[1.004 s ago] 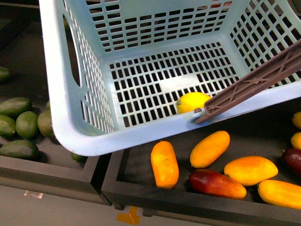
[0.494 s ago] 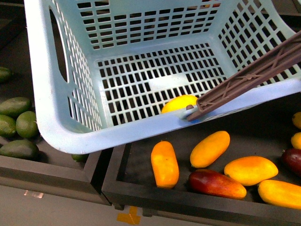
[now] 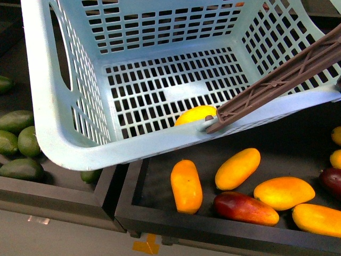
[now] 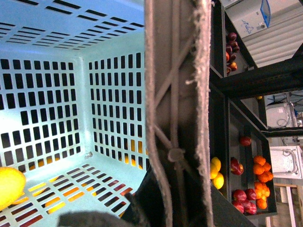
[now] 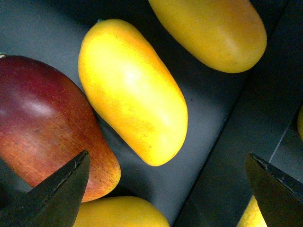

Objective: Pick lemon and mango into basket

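The pale blue-green basket [image 3: 133, 149] hangs tilted over the dark crates, one brown handle [image 3: 277, 80] slanting across its near rim. The lemon [image 3: 194, 114] lies inside against the near wall and also shows low in the left wrist view as the lemon [image 4: 9, 187]. My left gripper [image 4: 165, 198] is shut on the basket's handle [image 4: 177, 94]. Orange-yellow mangoes [image 3: 186, 185] [image 3: 237, 168] lie in the crate below. My right gripper [image 5: 165, 189] hovers open just above one mango [image 5: 132, 90], which lies a little beyond its dark fingertips [image 5: 57, 194]. Neither gripper appears in the front view.
A dark red mango [image 3: 246, 208] lies among the yellow ones, close beside the mango as the red mango [image 5: 42, 127]. Green oval fruits [image 3: 21, 144] fill the crate to the left. A raised crate rim [image 3: 176, 224] runs along the front. Tangerines [image 4: 260, 170] sit on far shelves.
The basket has swung to the left and tipped more. The lemon inside has slid left along the near wall. The fruit in the crates has not moved.
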Motion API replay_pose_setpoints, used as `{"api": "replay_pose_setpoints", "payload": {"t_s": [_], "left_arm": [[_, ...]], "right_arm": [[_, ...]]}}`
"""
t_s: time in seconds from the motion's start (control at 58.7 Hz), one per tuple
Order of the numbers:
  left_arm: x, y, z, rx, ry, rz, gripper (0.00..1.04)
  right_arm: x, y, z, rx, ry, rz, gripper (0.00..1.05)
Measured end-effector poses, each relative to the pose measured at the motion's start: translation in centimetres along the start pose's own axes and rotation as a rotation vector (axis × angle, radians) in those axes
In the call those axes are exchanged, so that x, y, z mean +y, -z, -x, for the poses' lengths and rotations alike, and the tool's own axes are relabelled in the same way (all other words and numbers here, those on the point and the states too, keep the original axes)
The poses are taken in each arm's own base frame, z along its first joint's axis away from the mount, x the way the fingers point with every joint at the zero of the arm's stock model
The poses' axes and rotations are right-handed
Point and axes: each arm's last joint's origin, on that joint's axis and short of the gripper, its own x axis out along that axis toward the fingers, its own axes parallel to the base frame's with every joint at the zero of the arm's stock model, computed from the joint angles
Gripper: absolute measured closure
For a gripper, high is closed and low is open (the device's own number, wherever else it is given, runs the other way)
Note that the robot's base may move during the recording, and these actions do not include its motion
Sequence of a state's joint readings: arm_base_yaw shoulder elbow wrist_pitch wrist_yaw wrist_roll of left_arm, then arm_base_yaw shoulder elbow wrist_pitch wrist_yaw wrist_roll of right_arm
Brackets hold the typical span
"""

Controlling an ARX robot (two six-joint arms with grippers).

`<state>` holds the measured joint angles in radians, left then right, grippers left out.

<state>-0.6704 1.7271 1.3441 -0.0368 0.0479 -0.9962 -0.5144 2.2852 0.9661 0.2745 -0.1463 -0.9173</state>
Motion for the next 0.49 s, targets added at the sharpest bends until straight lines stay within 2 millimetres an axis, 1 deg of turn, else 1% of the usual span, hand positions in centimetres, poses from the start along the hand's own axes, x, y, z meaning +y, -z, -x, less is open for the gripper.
{"api": "replay_pose_setpoints", "payload": {"t_s": [0.34,0.494], "left_arm": [[0.0,0.0,0.0,0.002,0.001,0.0,0.99],[0.0,0.0,0.0,-0.003,-0.002,-0.001,0.99]], "right_arm": [[0.5,-0.5,-3.2,0.057,-0.044,0.039,0.09],[0.6,-0.9,-4.2,0.071,-0.049,0.051,0.09]]}}
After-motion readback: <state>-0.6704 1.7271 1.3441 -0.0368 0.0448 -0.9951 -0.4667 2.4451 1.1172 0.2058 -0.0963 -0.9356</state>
